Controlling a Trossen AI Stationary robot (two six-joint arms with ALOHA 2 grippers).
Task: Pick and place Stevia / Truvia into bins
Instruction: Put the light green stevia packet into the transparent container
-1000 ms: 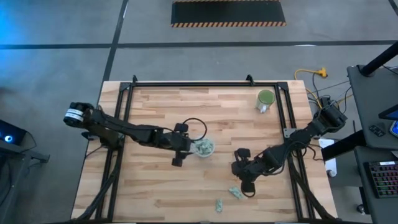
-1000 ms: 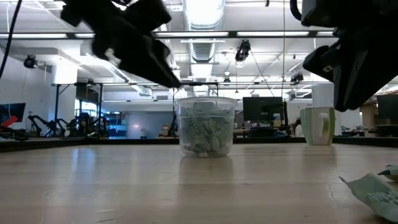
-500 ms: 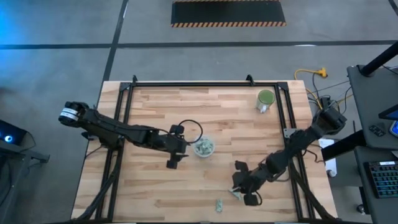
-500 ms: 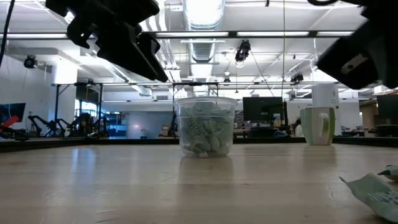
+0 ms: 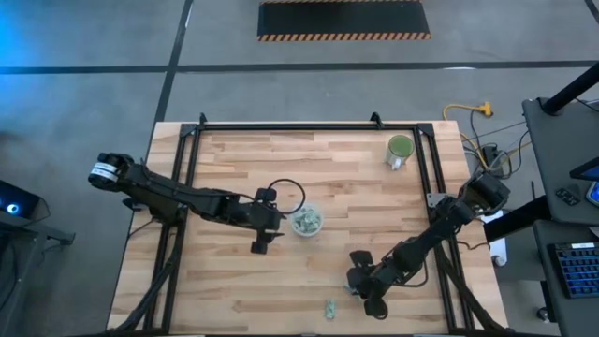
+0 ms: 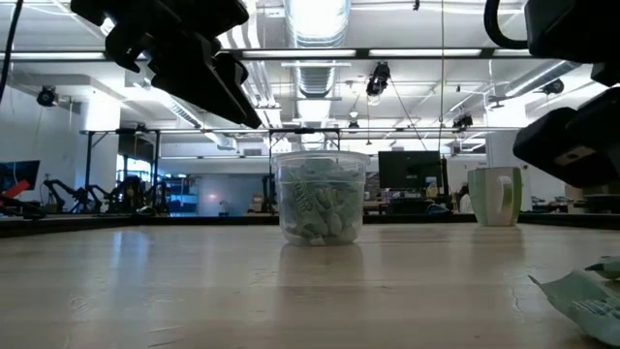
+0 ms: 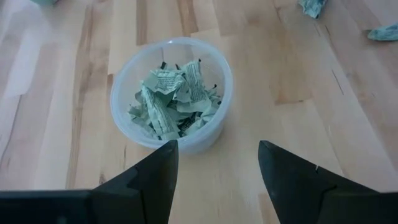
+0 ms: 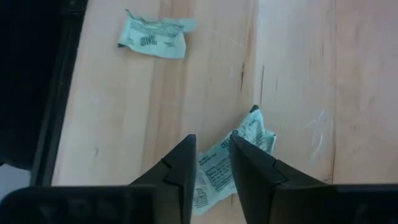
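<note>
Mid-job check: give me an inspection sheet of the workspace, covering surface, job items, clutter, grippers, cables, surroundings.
Surface: wooden table, inside a black frame.
Job's things: clear cup holds many green packets; one loose packet lies flat, another, the near packet, sits crumpled at the right fingers.
Clutter: green mug near the far right corner.
Grippers: left gripper open, beside the cup; right gripper opening over the near packet, jaws narrowly apart.
Cables: yellow cord on the floor beyond the table.
Surroundings: open workshop hall, striped mat on the floor; no people seen.
</note>
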